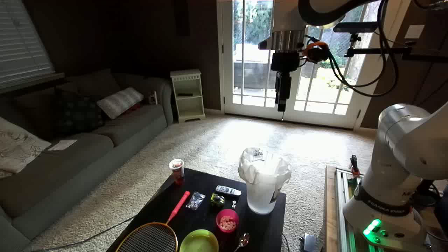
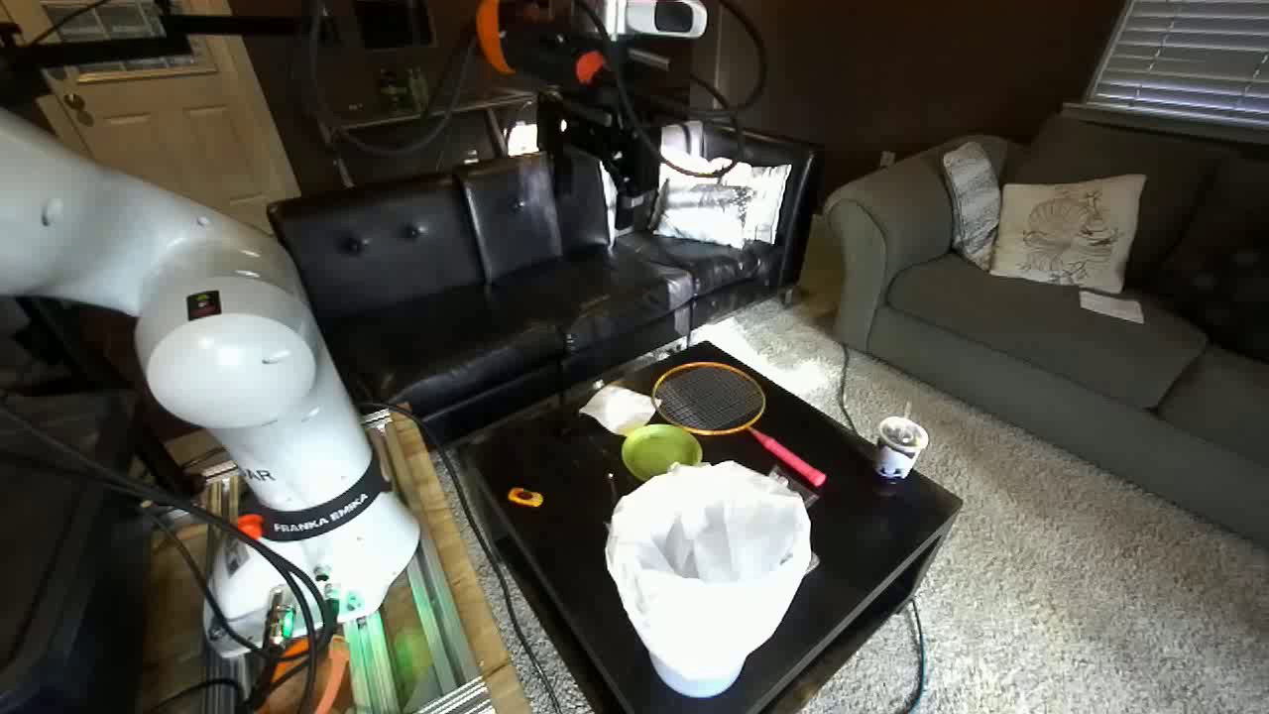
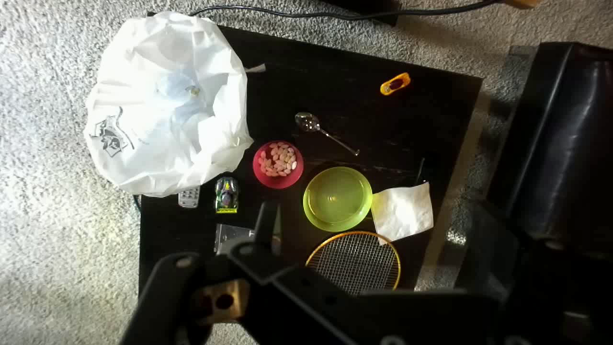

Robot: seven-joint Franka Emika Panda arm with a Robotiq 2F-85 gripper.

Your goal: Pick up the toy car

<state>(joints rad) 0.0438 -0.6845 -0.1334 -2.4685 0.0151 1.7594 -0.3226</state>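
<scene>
The toy car is small, dark and lime green. It lies on the black coffee table between the remote and the pink bowl, in an exterior view (image 1: 217, 199) and in the wrist view (image 3: 226, 195). In an exterior view the white-lined bin (image 2: 709, 575) stands in front of that spot and hides the car. My gripper (image 1: 282, 106) hangs high above the table, pointing down, well away from the car. It also shows in an exterior view (image 2: 597, 203) and in the wrist view (image 3: 376, 223). Its fingers are apart with nothing between them.
The tall bin (image 3: 167, 105) stands close to the car. A pink bowl of candies (image 3: 278, 164), lime plate (image 3: 337, 199), spoon (image 3: 325, 132), remote (image 1: 228, 190), plastic packet (image 1: 195, 201), racket (image 1: 148, 238), cup (image 1: 177, 171), napkin (image 3: 404, 211) and small yellow object (image 3: 395, 84) share the table.
</scene>
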